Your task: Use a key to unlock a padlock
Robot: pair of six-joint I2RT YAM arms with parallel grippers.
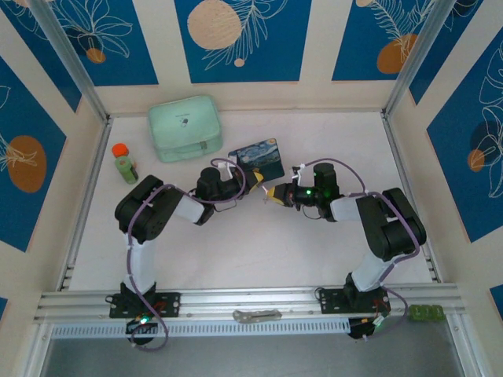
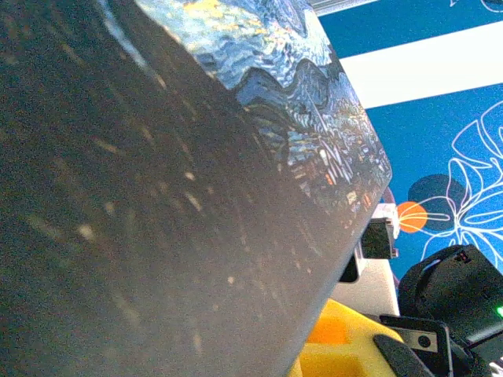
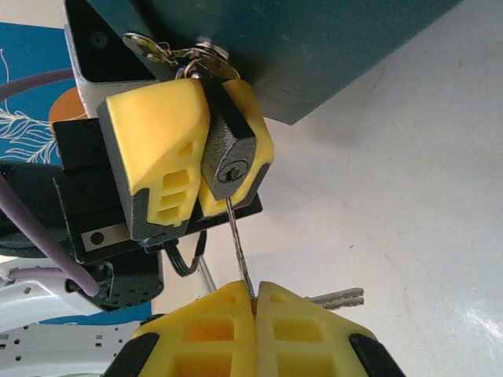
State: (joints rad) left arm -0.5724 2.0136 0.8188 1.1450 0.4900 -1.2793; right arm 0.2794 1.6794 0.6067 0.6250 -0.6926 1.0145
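The padlock (image 3: 229,161) hangs from a latch on the dark blue night-sky tin (image 3: 314,47), its grey keyhole face turned toward the right wrist camera. My left gripper (image 3: 211,118) is shut on the padlock, one yellow finger (image 3: 157,149) on each side of it. My right gripper (image 3: 255,300) is shut on the thin silvery key (image 3: 239,247). The key's blade rises to the padlock's lower edge, just below the keyhole. A second key (image 3: 338,298) dangles behind my right fingers. From above, both grippers (image 1: 253,187) (image 1: 273,193) meet beside the tin (image 1: 259,157). The tin (image 2: 196,181) hides the padlock in the left wrist view.
A mint-green zip case (image 1: 185,127) lies at the back left. A small bottle with an orange cap (image 1: 123,162) stands left of it. A flat grey metal tool (image 1: 255,316) rests on the front rail, and a small green object (image 1: 424,312) sits at the rail's right end.
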